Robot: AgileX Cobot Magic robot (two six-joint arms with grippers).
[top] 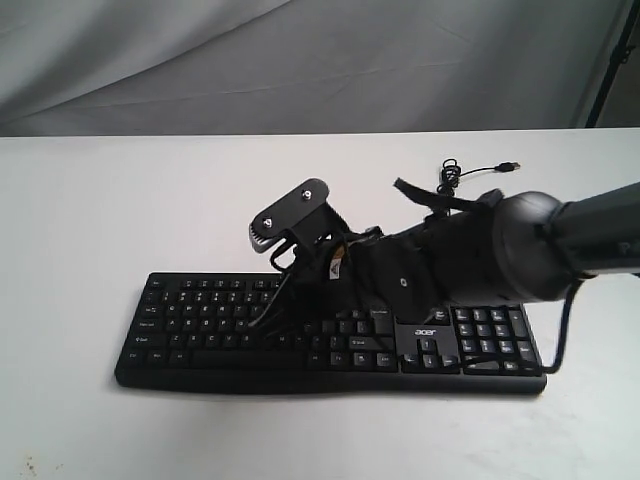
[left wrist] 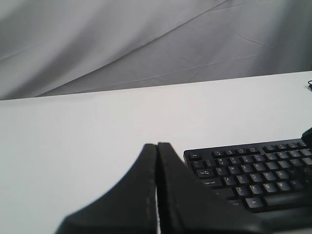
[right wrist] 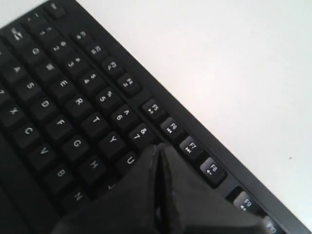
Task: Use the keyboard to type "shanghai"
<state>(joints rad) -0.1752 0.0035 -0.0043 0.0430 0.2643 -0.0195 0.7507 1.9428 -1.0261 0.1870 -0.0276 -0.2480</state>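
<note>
The black keyboard (top: 200, 312) lies flat on the white table (top: 120, 200), number pad and white "acer" logo (top: 428, 329) toward its right end. My right arm reaches across from the right. The right gripper (right wrist: 158, 146) is shut with nothing in it, its tip low over the letter rows just beside the U key (right wrist: 130, 159) and below the 8 key; whether it touches a key I cannot tell. In the exterior view that tip (top: 268, 318) sits mid-keyboard. My left gripper (left wrist: 157, 145) is shut and empty, over bare table off the keyboard's (left wrist: 253, 170) Esc end.
The thin black USB cable (top: 470, 172) coils on the table behind the keyboard's right half. A grey cloth backdrop (top: 300, 60) hangs behind the table, with a dark stand (top: 612, 60) at the far right. White tabletop surrounds the keyboard on all sides.
</note>
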